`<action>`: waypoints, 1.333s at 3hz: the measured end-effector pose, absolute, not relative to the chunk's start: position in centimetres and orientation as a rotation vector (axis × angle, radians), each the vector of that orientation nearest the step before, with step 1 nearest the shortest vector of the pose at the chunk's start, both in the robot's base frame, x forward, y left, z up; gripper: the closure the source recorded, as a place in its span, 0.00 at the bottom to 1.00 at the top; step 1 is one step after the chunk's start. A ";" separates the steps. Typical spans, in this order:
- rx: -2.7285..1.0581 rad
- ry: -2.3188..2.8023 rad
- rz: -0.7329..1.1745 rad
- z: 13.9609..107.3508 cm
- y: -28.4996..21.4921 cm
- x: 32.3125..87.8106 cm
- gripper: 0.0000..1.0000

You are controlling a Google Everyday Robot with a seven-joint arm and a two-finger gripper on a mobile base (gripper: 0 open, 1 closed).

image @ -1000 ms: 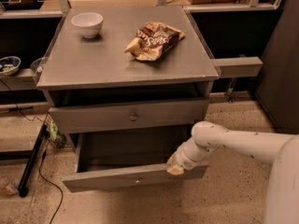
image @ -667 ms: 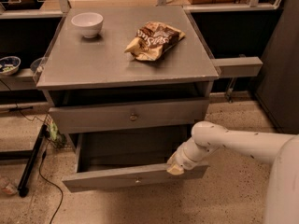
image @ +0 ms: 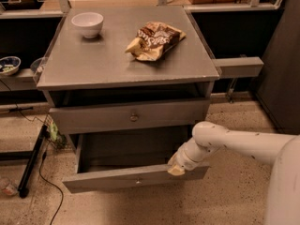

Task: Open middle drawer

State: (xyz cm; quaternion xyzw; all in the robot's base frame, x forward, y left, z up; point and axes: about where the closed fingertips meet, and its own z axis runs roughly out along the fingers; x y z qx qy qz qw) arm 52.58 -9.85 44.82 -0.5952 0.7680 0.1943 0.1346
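Find the gripper (image: 177,167) right of lower centre, against the top edge of the middle drawer (image: 136,178), pulled out along the bottom, probably for dragging it; cannot tell whether clenched.

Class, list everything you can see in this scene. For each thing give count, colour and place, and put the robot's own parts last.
cabinet: one, grey, centre of view
bowl: one, white, rear left of the cabinet top
snack bag: one, brown and yellow, on the cabinet top, right of the bowl
upper drawer: one, grey, partly open, under the cabinet top
middle drawer: one, grey, pulled out below the upper drawer
small dish: one, bluish, far left shelf
cable: one, black, floor at left
arm: one, white, entering from the right
gripper: one, pale, at the middle drawer's front edge, right part
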 end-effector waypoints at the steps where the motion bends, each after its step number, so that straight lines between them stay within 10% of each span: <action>1: -1.722 2.230 0.563 44.8 -10.0 52.5 1.00; 4: -1.716 2.235 0.563 44.9 -10.1 52.6 0.93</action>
